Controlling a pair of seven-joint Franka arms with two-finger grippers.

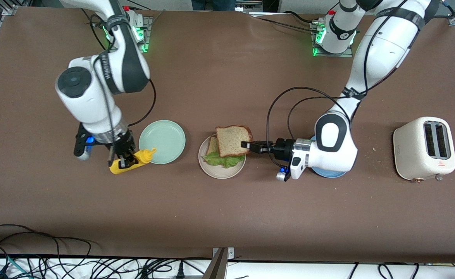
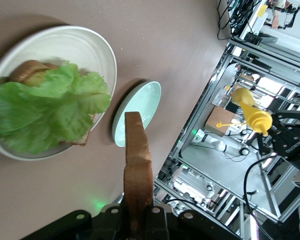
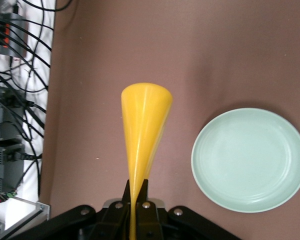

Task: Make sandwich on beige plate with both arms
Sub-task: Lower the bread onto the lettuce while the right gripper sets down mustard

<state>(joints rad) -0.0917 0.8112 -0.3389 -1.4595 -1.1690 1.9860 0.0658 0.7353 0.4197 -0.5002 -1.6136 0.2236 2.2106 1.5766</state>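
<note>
Front view: the left gripper (image 1: 247, 145) grasps a bread slice (image 1: 232, 140) over the beige plate (image 1: 221, 171), which holds lettuce (image 1: 223, 159) on a lower slice (image 1: 212, 145). The right gripper (image 1: 123, 162) clenches a yellow bottle (image 1: 132, 160) beside the mint plate (image 1: 162, 141).

Left wrist view: the slice (image 2: 137, 167) stands edge-on, pinched, near the plate (image 2: 90, 47).

Right wrist view: the bottle (image 3: 142, 130) is gripped beside the mint plate (image 3: 250, 160).

Your left gripper (image 1: 247, 145) is reaching in sideways with the wrist laid flat, fingers clamped on the edge of what it's carrying. Your right arm's bent over with the wrist pointing straight down, and the right gripper (image 1: 123, 161) is pinched tight on its own load.
</note>
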